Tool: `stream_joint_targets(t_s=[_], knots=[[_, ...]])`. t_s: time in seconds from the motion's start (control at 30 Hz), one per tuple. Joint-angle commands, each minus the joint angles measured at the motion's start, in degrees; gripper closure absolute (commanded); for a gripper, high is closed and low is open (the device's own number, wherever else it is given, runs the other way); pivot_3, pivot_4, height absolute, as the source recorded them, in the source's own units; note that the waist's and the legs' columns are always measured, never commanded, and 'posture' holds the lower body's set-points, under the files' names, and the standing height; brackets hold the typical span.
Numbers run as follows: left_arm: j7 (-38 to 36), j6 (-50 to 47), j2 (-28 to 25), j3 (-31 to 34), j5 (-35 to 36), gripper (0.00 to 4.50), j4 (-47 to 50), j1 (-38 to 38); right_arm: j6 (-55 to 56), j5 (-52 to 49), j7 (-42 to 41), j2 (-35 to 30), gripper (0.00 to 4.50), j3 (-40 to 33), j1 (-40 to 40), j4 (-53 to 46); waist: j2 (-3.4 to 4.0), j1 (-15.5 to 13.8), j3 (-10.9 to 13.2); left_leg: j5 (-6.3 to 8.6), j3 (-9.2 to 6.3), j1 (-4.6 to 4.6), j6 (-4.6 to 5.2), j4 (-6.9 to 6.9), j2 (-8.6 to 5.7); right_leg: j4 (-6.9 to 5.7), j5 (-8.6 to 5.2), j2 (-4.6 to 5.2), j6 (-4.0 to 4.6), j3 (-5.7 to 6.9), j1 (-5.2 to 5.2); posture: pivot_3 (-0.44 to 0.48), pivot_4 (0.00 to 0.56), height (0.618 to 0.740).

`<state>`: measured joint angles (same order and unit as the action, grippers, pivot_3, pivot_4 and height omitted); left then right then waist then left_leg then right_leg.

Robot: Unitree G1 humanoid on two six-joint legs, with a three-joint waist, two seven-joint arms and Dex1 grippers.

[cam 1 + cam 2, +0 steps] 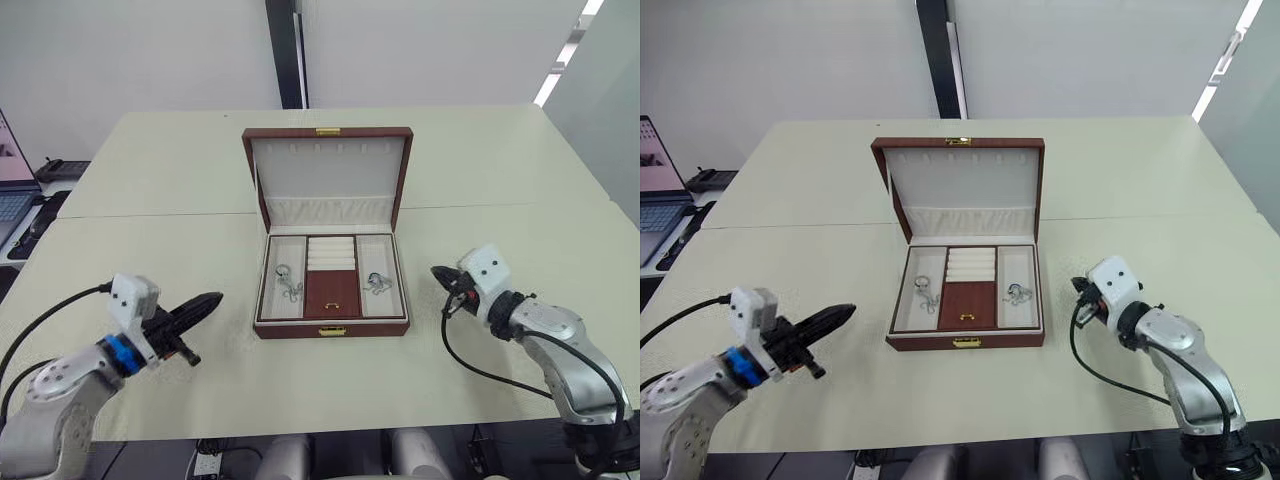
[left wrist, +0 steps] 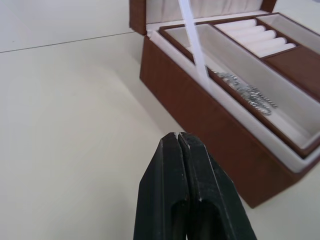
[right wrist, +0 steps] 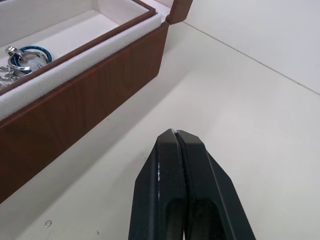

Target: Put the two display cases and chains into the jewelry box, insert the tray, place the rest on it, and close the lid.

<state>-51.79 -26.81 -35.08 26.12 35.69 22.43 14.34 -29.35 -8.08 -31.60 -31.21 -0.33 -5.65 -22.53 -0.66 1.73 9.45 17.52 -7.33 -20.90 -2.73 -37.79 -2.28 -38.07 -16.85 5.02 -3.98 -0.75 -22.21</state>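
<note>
The brown jewelry box stands open at the table's middle, its lid upright. The tray sits inside it, with ring rolls and a small brown cover in its middle. A silver chain lies in the tray's left compartment. Another chain with a blue ring lies in the right one. The display cases are out of view. My left gripper is shut and empty, left of the box. My right gripper is shut and empty, right of the box. Both hang just above the table.
A laptop and dark cables lie on a side surface at the far left. A seam crosses the cream table behind the box's base. Bare tabletop lies on both sides of the box and in front of it.
</note>
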Motion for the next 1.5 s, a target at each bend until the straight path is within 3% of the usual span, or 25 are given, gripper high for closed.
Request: stream_joint_targets(t_s=[0.03, 0.27, 0.5, 0.77, 1.07, 1.2, 1.5], knots=[[-2.51, 0.23, -0.91, 2.84, 5.67, 4.5, 7.58, 3.17, 4.74, 0.1, 0.51, 0.19, 4.48, -1.52, -0.9, -1.92, 0.0, -0.03, 0.0, 0.0, 0.01, 0.0, 0.0, -0.01, 0.0, -0.01, 0.0, 0.0, 0.0, 0.0, 0.0, 0.0, 0.15, 0.74], [-4.96, 2.38, -1.0, 5.1, 11.31, 4.5, 13.61, 7.57, 7.46, 0.65, 1.75, 0.43, 4.48, -1.69, -4.38, 0.41, 0.0, -0.03, 0.0, 0.0, 0.06, 0.03, 0.01, -0.02, -0.04, -0.01, 0.0, -0.03, 0.0, -0.01, 0.05, 0.0, 0.15, 0.74], [-0.98, 2.88, 0.49, 5.15, 14.79, 4.5, 15.75, 8.46, 0.21, -0.54, 4.27, 1.35, 4.48, -2.42, -14.3, 3.42, 0.01, 0.0, 0.01, 0.0, 0.07, 0.03, 0.01, -0.01, -0.04, -0.01, 0.0, -0.06, 0.01, -0.01, 0.04, 0.0, 0.15, 0.74], [-4.0, 10.56, 4.09, 3.83, 12.63, 4.5, 15.79, 10.77, -5.39, -2.08, 5.05, 1.88, 4.48, -3.91, -26.69, 13.44, 0.01, 0.0, 0.01, 0.0, 0.12, 0.01, 0.01, -0.01, -0.04, 0.03, 0.0, -0.05, 0.01, -0.03, 0.03, 0.0, 0.15, 0.74], [-2.33, 13.53, 6.06, 2.77, 12.94, 4.5, 17.86, 12.56, -0.87, -2.25, 1.89, 5.47, 4.48, -1.54, -41.24, 29.87, 0.03, 0.19, 0.02, 0.01, 0.18, 0.01, 0.01, 0.03, -0.02, 0.03, 0.0, -0.05, 0.01, -0.07, -0.01, 0.0, 0.15, 0.74], [0.29, 12.52, 5.9, 1.46, 14.25, 4.5, 20.82, 12.2, 4.07, -4.21, -4.26, 7.36, 4.48, -1.56, -48.87, 41.51, 0.05, 0.21, 0.03, 0.0, 0.23, 0.04, 0.01, 0.01, -0.03, 0.03, 0.01, -0.04, 0.01, -0.1, -0.01, 0.0, 0.15, 0.74], [3.81, 10.37, 2.33, 1.97, 17.3, 4.5, 20.6, 8.24, 9.7, -6.6, -13.69, 8.3, 4.48, -1.78, -53.9, 51.06, 0.06, 0.19, 0.04, 0.0, 0.19, 0.01, 0.01, 0.02, -0.02, 0.04, 0.01, -0.05, 0.02, -0.06, -0.02, 0.0, 0.15, 0.74]])
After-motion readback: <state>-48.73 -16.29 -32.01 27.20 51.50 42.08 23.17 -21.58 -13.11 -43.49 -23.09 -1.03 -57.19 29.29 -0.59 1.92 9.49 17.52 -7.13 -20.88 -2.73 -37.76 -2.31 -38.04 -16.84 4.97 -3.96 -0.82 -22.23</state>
